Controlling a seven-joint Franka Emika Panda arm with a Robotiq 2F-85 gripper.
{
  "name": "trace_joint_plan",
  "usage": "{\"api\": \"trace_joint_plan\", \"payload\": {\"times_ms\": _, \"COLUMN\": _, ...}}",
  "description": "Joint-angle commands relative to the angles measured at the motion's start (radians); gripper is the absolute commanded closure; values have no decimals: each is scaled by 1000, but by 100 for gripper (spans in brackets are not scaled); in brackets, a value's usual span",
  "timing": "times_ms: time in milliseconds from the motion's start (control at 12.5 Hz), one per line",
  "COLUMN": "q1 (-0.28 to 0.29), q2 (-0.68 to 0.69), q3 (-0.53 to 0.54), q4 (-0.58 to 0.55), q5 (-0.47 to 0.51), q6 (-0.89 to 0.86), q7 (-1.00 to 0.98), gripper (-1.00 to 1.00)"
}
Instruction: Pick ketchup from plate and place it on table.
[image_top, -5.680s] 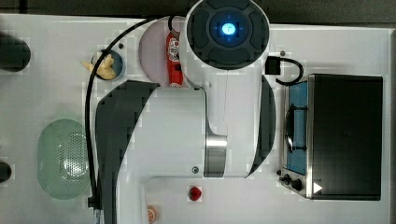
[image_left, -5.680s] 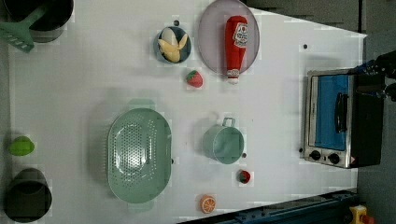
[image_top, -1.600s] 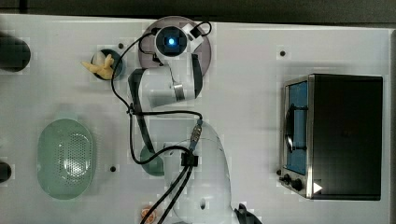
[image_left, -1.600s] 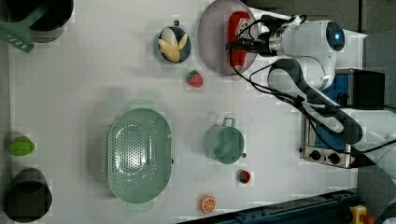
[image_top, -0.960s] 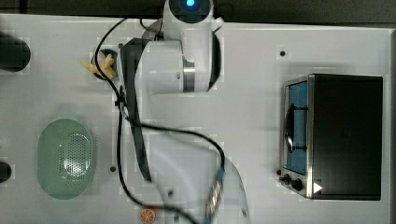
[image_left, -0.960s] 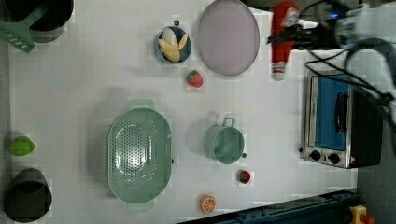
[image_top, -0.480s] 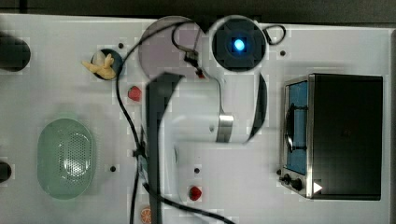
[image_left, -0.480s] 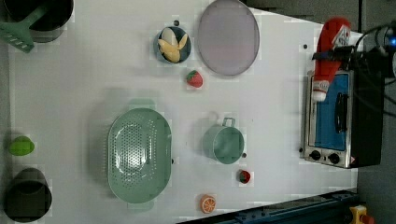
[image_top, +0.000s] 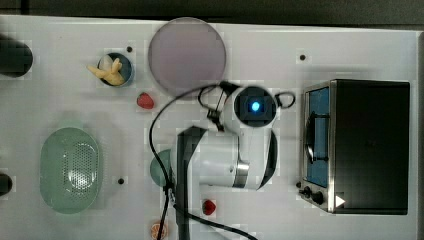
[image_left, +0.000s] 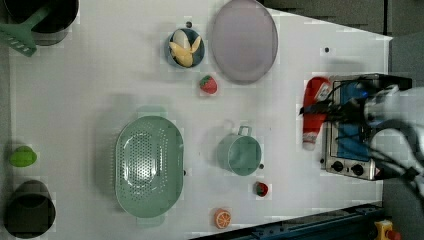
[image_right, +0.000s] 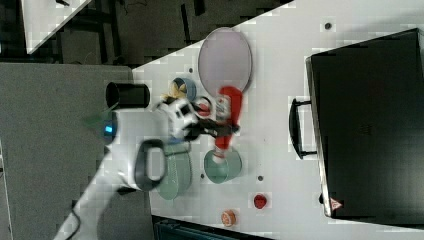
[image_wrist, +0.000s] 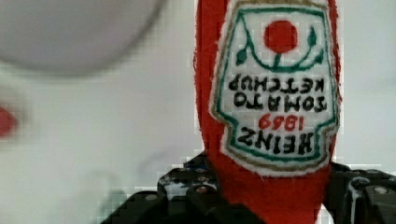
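Claw (image_wrist: 268, 205) clamped around the ketchup (image_wrist: 271, 107), black fingers (image_wrist: 196, 191) pressed against either side of the red body below the label. Bottle off the plate (image_left: 244, 40) completely, well apart from it, hanging over the white table (image_left: 100, 85) well short of the toaster oven (image_left: 350, 125) at the left view's right. In the right view, same bottle (image_right: 227, 120) pinched by the claw (image_right: 212, 129) beside the plate's (image_right: 225, 55) edge, cap end over the teal cup (image_right: 222, 167). Not touching the tabletop but hanging clear above. Plate bare in the top view (image_top: 187, 52), arm's wrist (image_top: 255, 106) just beside its rim. Strawberry (image_left: 208, 84), banana dish (image_left: 185, 47) and mint basket (image_left: 149, 167) scattered over the rest of the surface.
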Motion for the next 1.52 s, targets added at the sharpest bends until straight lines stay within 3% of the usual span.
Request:
{"api": "trace_joint_plan", "payload": {"times_ms": 80, "q1": 15, "q2": 2, "q3": -9, "q4": -88, "q5": -1, "q6": 116, "q7": 12, "gripper": -21}}
{"api": "trace_joint_plan", "payload": {"times_ms": 560, "q1": 15, "q2": 144, "q3": -12, "q4": -103, "q5": -1, "q6": 222, "q7": 13, "gripper": -27}}
{"api": "trace_joint_plan", "payload": {"times_ms": 800, "q1": 16, "q2": 130, "q3": -8, "q4": -103, "q5": -1, "q6": 242, "q7": 13, "gripper": -90}}
{"api": "trace_joint_plan", "payload": {"times_ms": 880, "q1": 16, "q2": 111, "q3": -5, "q4": -100, "q5": -1, "q6": 224, "q7": 13, "gripper": -100}}
{"api": "trace_joint_plan", "payload": {"times_ms": 1120, "q1": 16, "q2": 15, "q3": 7, "q4": -48, "q5": 1, "q6": 145, "q7": 96, "gripper": -100}}
{"api": "trace_joint_plan", "payload": {"times_ms": 1520, "q1": 16, "q2": -144, "q3": 31, "q4": 185, "q5": 1, "q6": -167, "q7": 508, "gripper": -100}}
